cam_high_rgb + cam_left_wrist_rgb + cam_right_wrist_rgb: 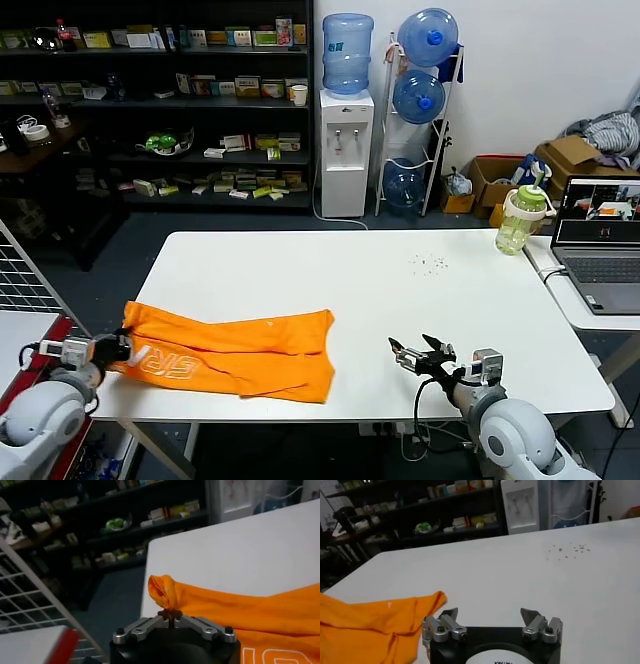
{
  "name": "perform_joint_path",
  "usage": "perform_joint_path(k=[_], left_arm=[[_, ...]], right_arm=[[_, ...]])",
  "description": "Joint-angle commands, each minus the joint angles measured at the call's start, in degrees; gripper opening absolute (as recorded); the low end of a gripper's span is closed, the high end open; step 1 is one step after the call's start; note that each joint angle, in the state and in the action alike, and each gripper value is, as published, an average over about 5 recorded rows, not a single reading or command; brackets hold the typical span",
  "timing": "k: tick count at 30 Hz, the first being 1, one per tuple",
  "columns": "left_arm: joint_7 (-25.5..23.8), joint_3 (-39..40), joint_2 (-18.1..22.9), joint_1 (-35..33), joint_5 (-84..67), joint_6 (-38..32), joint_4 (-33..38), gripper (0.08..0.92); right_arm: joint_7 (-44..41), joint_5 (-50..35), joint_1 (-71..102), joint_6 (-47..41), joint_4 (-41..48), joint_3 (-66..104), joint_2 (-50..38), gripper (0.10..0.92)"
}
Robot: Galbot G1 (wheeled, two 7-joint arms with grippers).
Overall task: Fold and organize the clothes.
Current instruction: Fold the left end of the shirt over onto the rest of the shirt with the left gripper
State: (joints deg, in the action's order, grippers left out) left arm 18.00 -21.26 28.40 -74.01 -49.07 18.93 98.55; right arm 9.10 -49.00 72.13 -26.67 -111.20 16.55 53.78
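The orange T-shirt (240,352) lies folded into a long band on the near left part of the white table (380,290), with white lettering showing near its left end. My left gripper (122,347) is shut on the shirt's left end, a bunched corner (165,594) rising from its closed fingertips. My right gripper (415,354) is open and empty, low over the table to the right of the shirt. In the right wrist view the shirt's right end (380,625) lies just beyond one finger (449,615).
A green-lidded bottle (523,220) and a laptop (598,240) stand at the table's far right. Small dark crumbs (432,263) lie on the table. A wire rack (25,280) is at the left. Shelves, a water dispenser (346,150) and boxes stand behind.
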Motion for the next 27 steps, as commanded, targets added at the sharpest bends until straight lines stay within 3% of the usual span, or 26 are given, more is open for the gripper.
perform_joint_path(k=[1,5,11,15,18,27], left_arm=[[-1.02,-1.71,-9.49,1.97,2.07,1.39,-4.56,0.111],[5.29,-0.25,-3.45,2.58,-10.26,6.15,8.19,0.111],[21.44,11.05,11.73,8.43,-29.82,10.97,23.09,0.111],[24.31,17.57,20.83,14.07,-30.23,11.16,22.57,0.111],[24.63,20.19,24.39,17.73,-29.48,11.15,20.19,0.111],[23.19,23.19,28.17,21.16,-25.69,10.89,15.65,0.111]], right_arm=[[-0.25,1.03,0.04,0.27,0.08,-0.65,0.77,0.823],[0.32,1.74,0.60,-0.06,0.16,-0.65,1.77,0.823],[1.88,2.45,1.31,-1.11,-0.07,-0.73,3.33,0.823],[2.50,2.74,2.20,-1.59,-0.47,-0.20,3.82,0.823],[2.64,2.96,3.05,-1.69,-0.47,0.33,4.08,0.823],[2.91,3.03,2.98,-1.91,0.33,-0.11,4.53,0.823]])
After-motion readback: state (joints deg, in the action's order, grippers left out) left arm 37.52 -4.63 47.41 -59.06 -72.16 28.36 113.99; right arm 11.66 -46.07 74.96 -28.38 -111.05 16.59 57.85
